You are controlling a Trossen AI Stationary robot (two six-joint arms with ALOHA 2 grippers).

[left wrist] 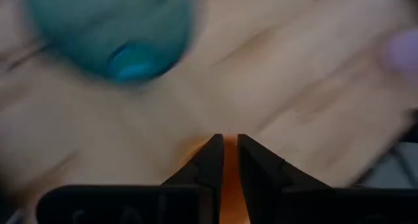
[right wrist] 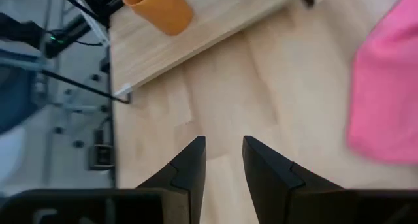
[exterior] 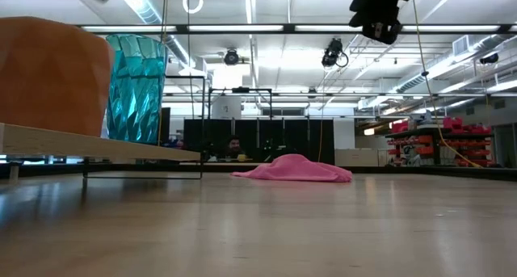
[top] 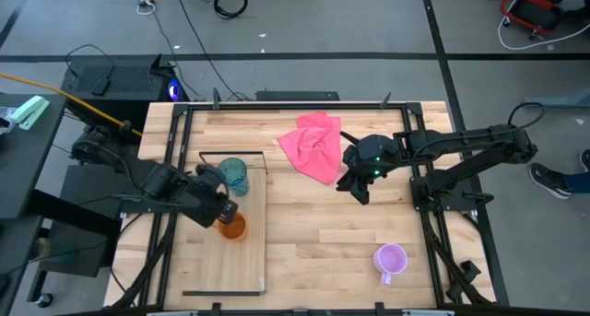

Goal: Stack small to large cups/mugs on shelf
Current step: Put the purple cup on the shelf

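The orange mug (top: 234, 228) and the teal tumbler (top: 233, 174) stand upright side by side on the light-wood shelf (top: 226, 270), which a black wire frame raises above the table (exterior: 81, 144). The lilac mug (top: 391, 259) stands on the tabletop at the near right. My left gripper (top: 224, 210) hangs just above the orange mug with its fingers (left wrist: 212, 155) almost together. Only a slit of orange (left wrist: 228, 185) shows between them. In the low view nothing grips the mug (exterior: 52, 75). My right gripper (right wrist: 224, 152) is open over bare table beside the pink cloth.
A crumpled pink cloth (top: 313, 146) lies at the table's far middle. Black frame rails run along the table's left and right sides. Bare tabletop lies between the shelf and the lilac mug.
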